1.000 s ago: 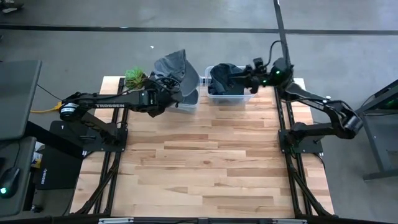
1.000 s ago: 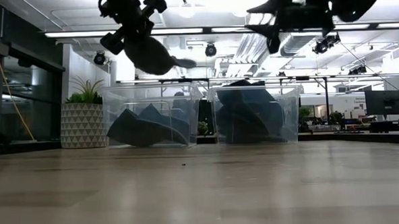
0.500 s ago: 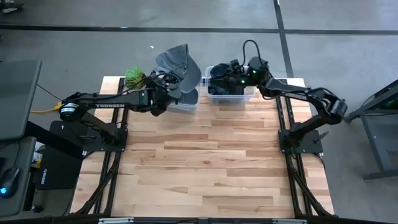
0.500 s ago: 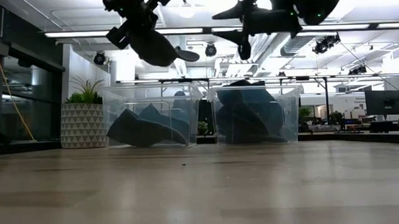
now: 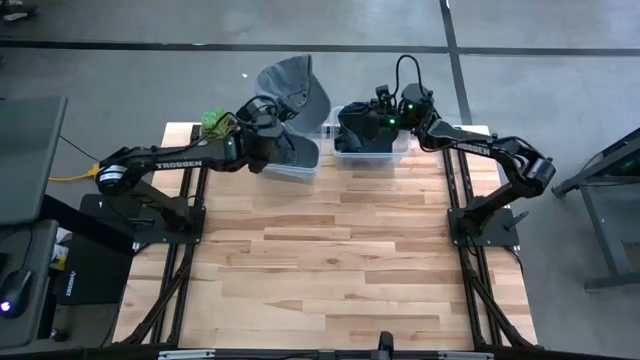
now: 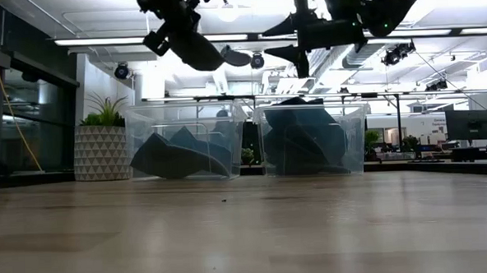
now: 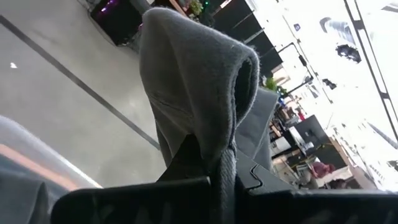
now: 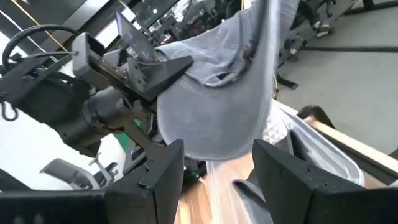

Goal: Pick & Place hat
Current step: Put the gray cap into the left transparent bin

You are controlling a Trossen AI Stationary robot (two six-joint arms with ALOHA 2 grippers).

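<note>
Grey fabric hat (image 5: 290, 85), brim curled, is held clenched by left gripper (image 5: 262, 108) at frame's upper centre, above left bin (image 6: 184, 142). Right gripper (image 5: 377, 100) is spread, empty. Wooden table (image 5: 330, 260); concrete floor (image 5: 150, 85) behind.

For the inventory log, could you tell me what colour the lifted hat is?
Grey; the hat shows best in the left wrist view.

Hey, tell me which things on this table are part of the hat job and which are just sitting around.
Part of the job:
- grey hat, held up by the left gripper
- right gripper, jaws open, above the right bin
- left bin
- dark hats in the bins

Just sitting around:
- potted plant
- wooden table
</note>
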